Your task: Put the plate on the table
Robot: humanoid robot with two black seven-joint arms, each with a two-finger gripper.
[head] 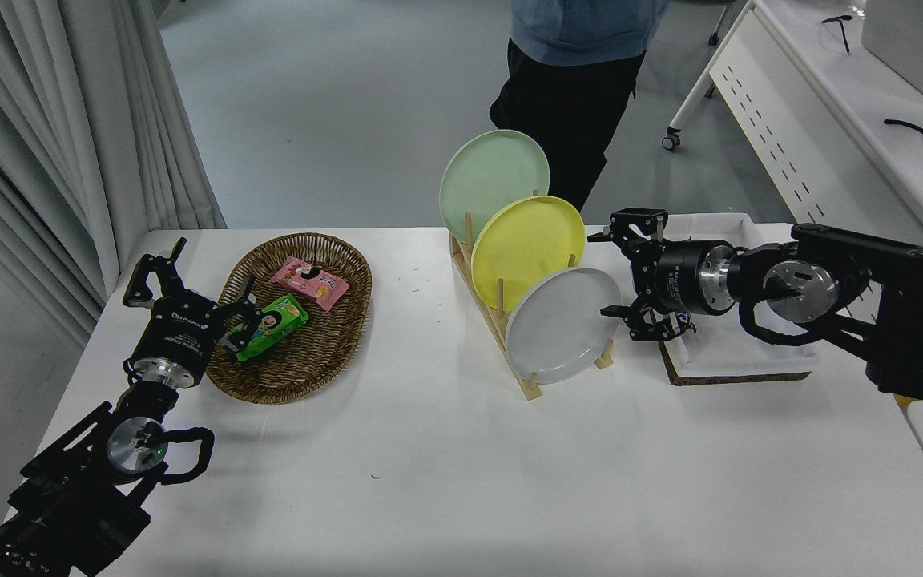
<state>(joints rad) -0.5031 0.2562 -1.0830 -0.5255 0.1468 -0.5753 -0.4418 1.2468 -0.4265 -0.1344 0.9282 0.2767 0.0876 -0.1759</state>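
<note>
Now right gripper (610,274) spread – beside racked plate (562,324)

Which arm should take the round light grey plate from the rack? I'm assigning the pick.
Right. Its open end effector sits beside the round light grey plate; the left end effector is parked at the oval wicker basket.

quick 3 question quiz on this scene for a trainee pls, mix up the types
1. True or false: the grey plate lies flat on the table.
2. Which plate stands nearest the right gripper? A pale green plate B yellow plate C grey plate
3. Fill in: the left gripper rests beside the wicker ____.

Key: 1 false, it stands on edge in the wooden rack. 2 C. 3 basket.
</note>
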